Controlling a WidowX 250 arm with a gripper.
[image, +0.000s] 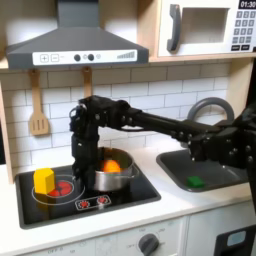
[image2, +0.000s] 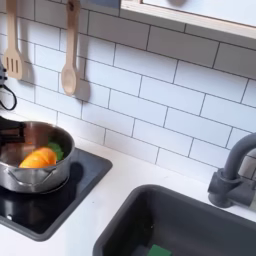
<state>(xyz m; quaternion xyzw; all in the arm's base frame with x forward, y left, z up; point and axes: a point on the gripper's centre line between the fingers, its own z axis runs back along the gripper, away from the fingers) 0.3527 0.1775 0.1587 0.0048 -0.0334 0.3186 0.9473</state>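
First exterior view shows the claw (image: 86, 158) hanging low over the stovetop (image: 70, 190), just left of a silver pot (image: 112, 174) and close to its rim. Its fingers point downward, but they merge into one dark shape against the black arm, so I cannot tell whether they stand wide or narrow, nor whether they hold anything. The pot sits on the back right part of the stovetop, and an orange object (image: 111, 164) lies inside it. In the second exterior view the pot (image2: 35, 160) stands at the left on the black stovetop (image2: 60, 195), with the orange object (image2: 38, 158) resting in it beside a bit of something green (image2: 55, 150); a dark part of the arm shows at the second exterior view's left edge, just above the pot.

On the front left of the stovetop, in the first exterior view, stands a yellow block (image: 44, 180), apart from the pot. To the first exterior view's right a sink (image: 205, 170) is sunk into the white counter (image: 170, 205), with a small green thing (image: 195, 181) in its basin and a grey faucet (image: 208, 108) arching above. Wooden utensils (image2: 68, 60) hang on the white tiled wall in both exterior views. A range hood (image: 75, 45) and a microwave (image: 205, 25) sit above in the first exterior view.
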